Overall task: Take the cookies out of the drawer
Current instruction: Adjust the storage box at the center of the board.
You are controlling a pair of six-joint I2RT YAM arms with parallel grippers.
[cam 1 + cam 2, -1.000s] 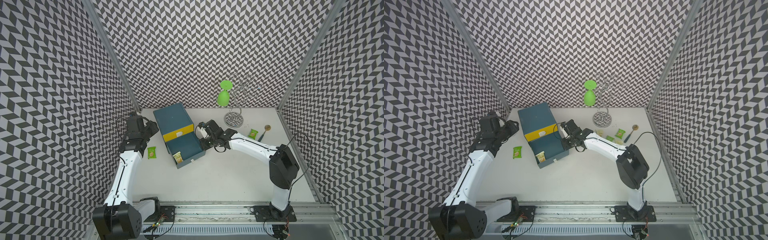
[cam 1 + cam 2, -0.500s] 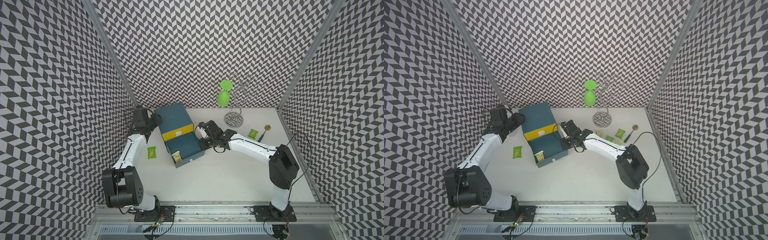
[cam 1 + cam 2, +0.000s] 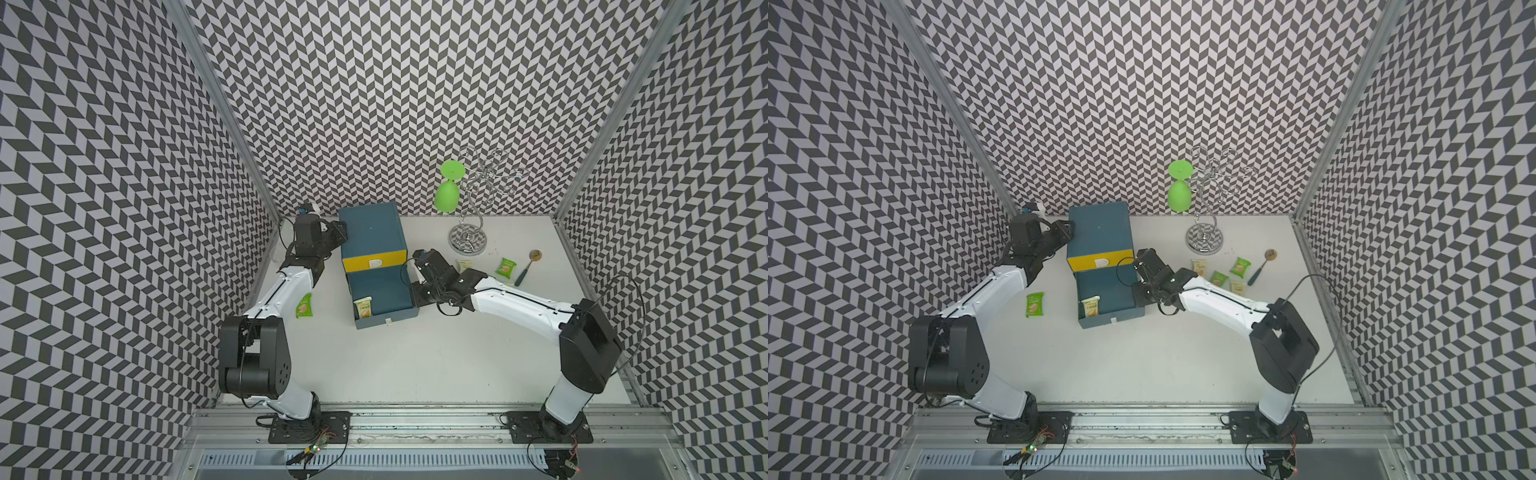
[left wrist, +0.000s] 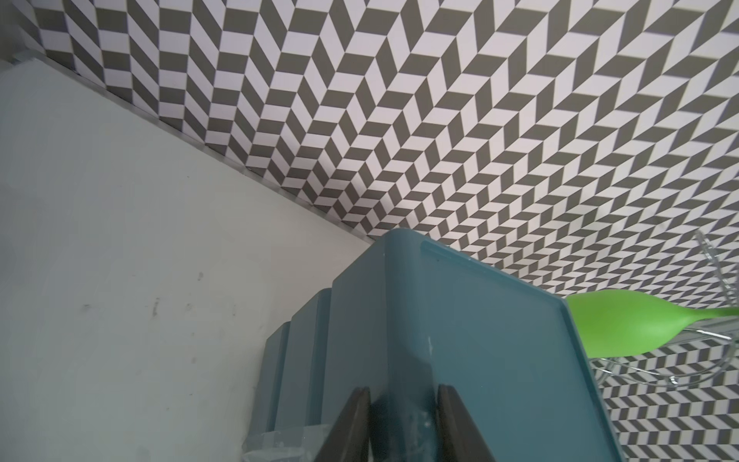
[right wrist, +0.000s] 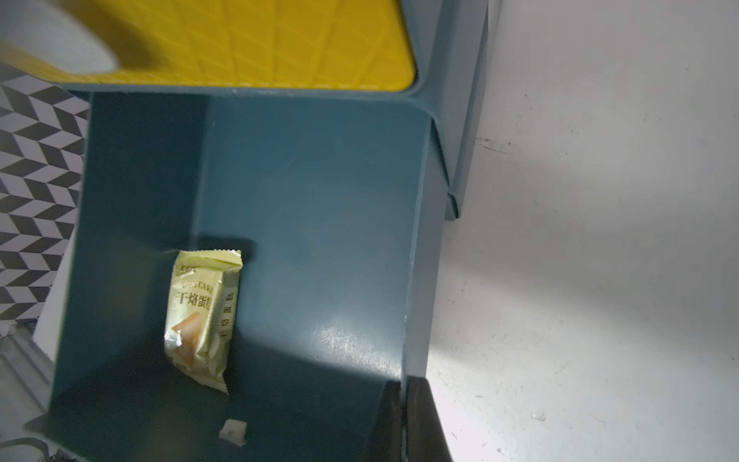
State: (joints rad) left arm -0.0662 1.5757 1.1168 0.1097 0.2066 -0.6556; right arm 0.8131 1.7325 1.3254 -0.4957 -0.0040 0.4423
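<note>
Right hand [image 5: 403, 390] is pinching the open lower drawer [image 3: 386, 320] by its side wall, fingers pressed together on it. Left hand [image 4: 403, 390] is straddling the teal cabinet [image 3: 370, 228] at an upper edge, fingers parted; whether they are clamping it, I cannot tell. One cream-yellow cookie packet [image 3: 363, 308] is lying in the drawer's front corner. On the white counter [image 3: 415, 365], a green packet [image 3: 1034, 304] is lying on the left arm's side of the cabinet, and four other packets [image 3: 1219, 277] are lying on the right arm's side near a spoon [image 3: 1260, 266]. Chevron-patterned walls [image 3: 374, 104] are enclosing the counter.
</note>
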